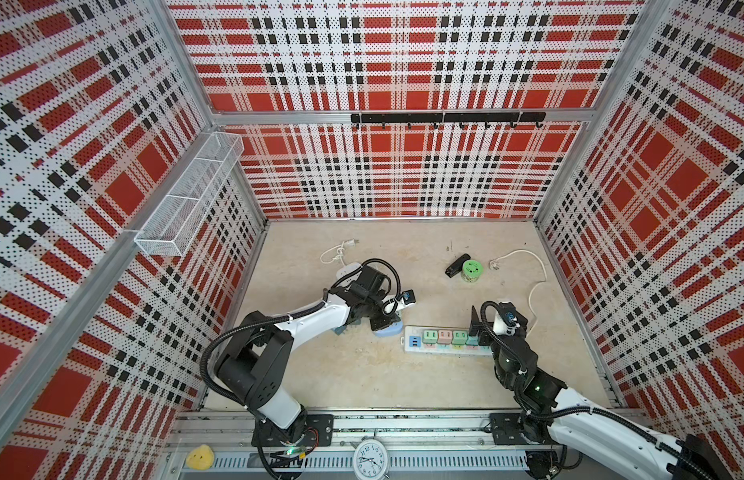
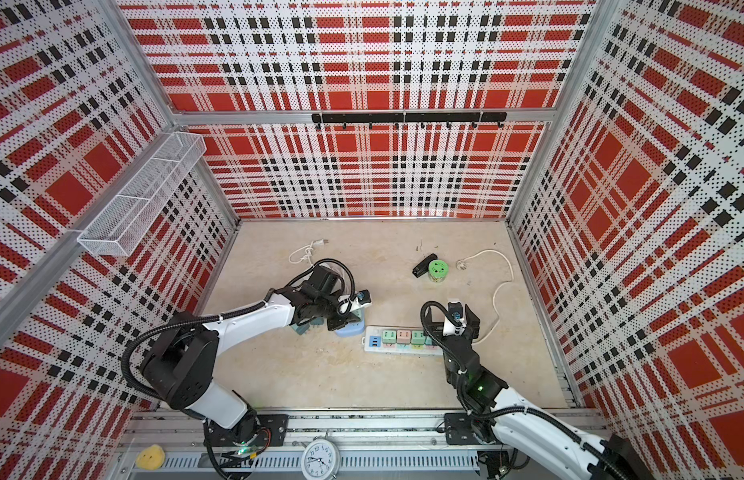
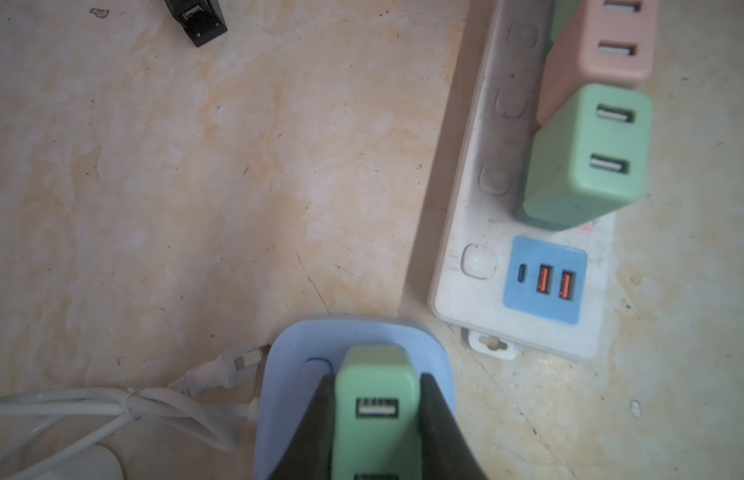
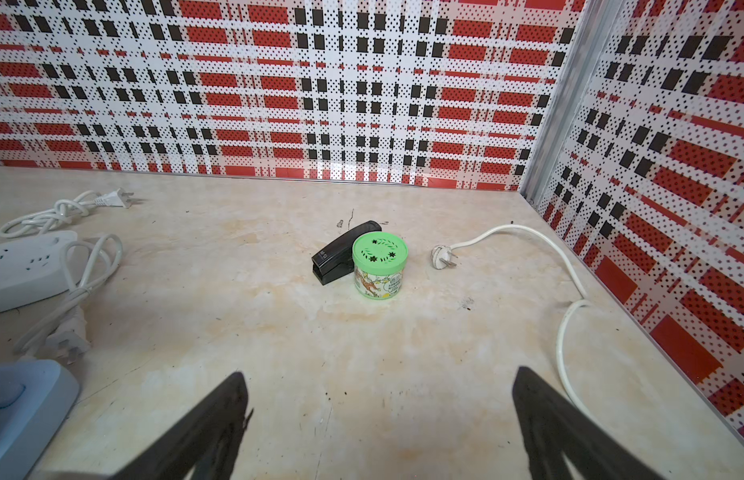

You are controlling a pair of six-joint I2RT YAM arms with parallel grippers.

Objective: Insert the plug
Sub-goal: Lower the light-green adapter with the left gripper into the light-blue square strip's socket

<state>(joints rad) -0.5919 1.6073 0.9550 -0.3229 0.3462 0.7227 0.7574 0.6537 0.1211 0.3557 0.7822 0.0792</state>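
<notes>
My left gripper (image 3: 377, 380) is shut on a green plug (image 3: 376, 403), a boxy adapter with USB ports. The plug stands on top of a light blue power strip (image 3: 287, 374); its prongs are hidden. In both top views this gripper (image 1: 382, 326) hangs over that blue strip (image 1: 393, 331), left of a white power strip (image 1: 445, 350) that carries several green and pink plugs (image 3: 586, 153). My right gripper (image 4: 380, 374) is open and holds nothing. It hovers over the white strip's right end (image 2: 455, 328).
A black stapler (image 1: 457, 265) and a green-lidded jar (image 1: 471, 271) sit at the back. A white cord with a loose plug (image 1: 536, 270) runs along the right wall. Another white strip (image 4: 25, 266) and a bundled cord (image 1: 337, 251) lie back left.
</notes>
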